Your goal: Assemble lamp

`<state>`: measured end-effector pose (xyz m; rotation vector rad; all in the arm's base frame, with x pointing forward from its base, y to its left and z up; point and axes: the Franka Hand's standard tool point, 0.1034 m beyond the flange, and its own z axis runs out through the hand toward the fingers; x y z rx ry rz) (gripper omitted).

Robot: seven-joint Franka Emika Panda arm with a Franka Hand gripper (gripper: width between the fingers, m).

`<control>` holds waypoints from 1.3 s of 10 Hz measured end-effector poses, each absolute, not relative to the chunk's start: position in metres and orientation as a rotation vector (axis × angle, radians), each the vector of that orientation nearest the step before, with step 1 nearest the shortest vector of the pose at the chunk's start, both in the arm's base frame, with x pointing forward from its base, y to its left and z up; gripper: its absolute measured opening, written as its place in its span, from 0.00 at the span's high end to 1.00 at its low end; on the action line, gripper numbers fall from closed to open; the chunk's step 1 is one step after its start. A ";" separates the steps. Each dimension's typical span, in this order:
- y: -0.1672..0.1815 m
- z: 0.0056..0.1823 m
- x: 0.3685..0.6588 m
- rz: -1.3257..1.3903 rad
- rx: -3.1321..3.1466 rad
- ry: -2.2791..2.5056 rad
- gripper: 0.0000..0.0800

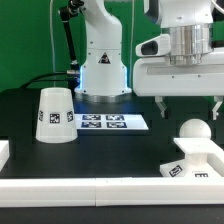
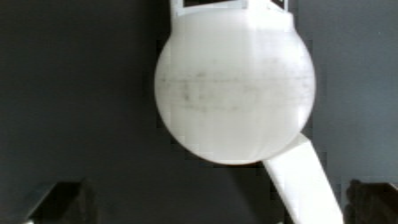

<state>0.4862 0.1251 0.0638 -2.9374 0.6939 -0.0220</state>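
The white round-headed bulb stands upright behind the flat square base at the exterior view's right. My gripper hangs open straight above the bulb, one finger on each side and clear of it, holding nothing. In the wrist view the bulb head fills the middle, and the dark fingertips show wide apart at the two corners around my gripper. A white strip of the base runs out beside the bulb. The cone shade stands on its wide end at the exterior view's left.
The marker board lies flat on the black table between the shade and the bulb. The robot's white pedestal stands behind it. A white rail runs along the table's front edge.
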 end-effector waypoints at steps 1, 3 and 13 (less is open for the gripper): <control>0.125 0.063 0.486 -0.022 -2.939 0.686 0.13; 0.123 0.059 0.483 0.110 -2.938 0.657 0.13; 0.133 0.057 0.482 0.877 -2.774 0.578 0.13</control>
